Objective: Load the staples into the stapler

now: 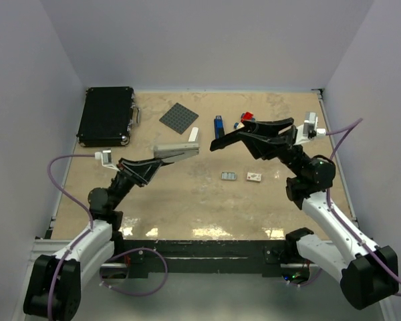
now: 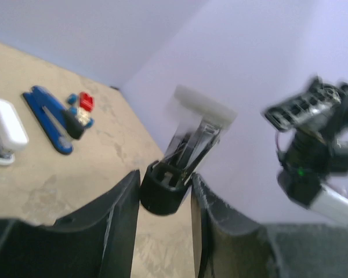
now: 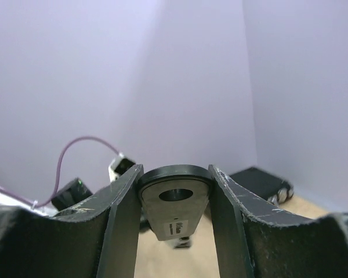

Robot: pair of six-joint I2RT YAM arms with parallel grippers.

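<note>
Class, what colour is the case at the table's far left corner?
Black. The case shows best in the top view.

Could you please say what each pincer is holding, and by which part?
Left pincer: the grey stapler, by its black rounded end. Right pincer: a black tool, perhaps a stapler, by its rounded end.
</note>
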